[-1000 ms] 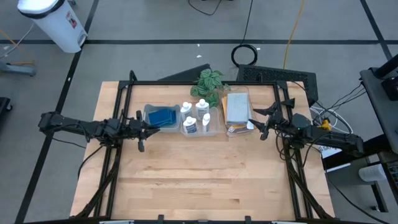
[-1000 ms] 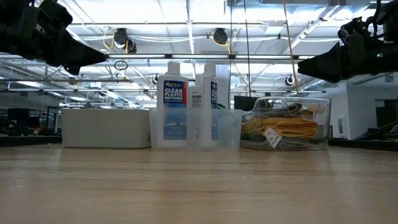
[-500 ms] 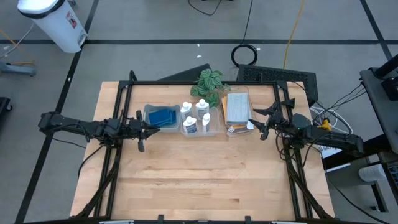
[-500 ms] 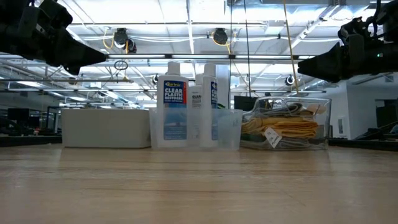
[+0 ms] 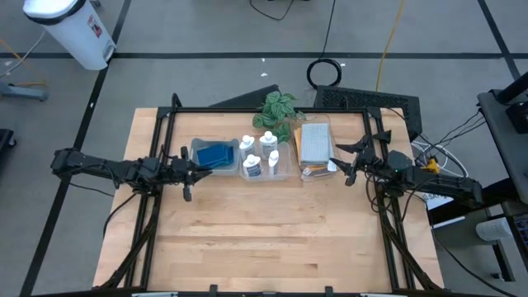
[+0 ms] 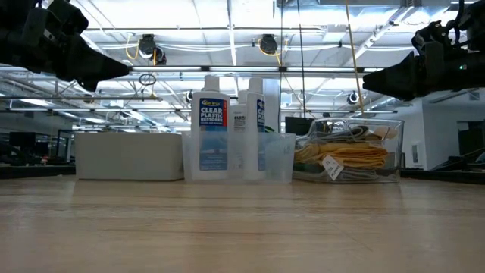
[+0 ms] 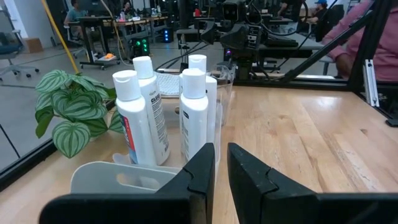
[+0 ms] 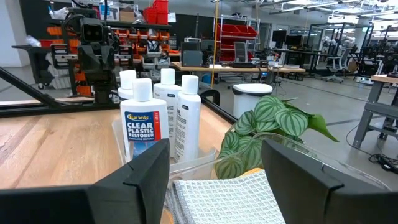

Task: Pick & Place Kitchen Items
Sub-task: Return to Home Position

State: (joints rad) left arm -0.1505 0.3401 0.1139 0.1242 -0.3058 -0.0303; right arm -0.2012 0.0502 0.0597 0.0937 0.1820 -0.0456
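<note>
Sponges [image 5: 216, 153] in left bin [image 5: 194, 148]: probably light, squashy, pinch across the short sides. Squeeze bottles [image 5: 253, 167] upright in middle bin [image 5: 283, 173]: likely light, slick, grip the body. Cloths [image 5: 314, 142] stacked in right bin [image 5: 300, 157]: limp, pinch a fold. Left hand [image 7: 221, 163] near sponges, narrow slit, empty. Right hand [image 8: 214, 149] beside cloths, wide, empty.

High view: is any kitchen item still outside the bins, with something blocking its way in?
Nothing visible does. The blue sponges, the white bottles and the cloths all sit inside the clear bins; no item shows on the bare table. The left gripper and the right gripper hang beside the row, holding nothing.
</note>
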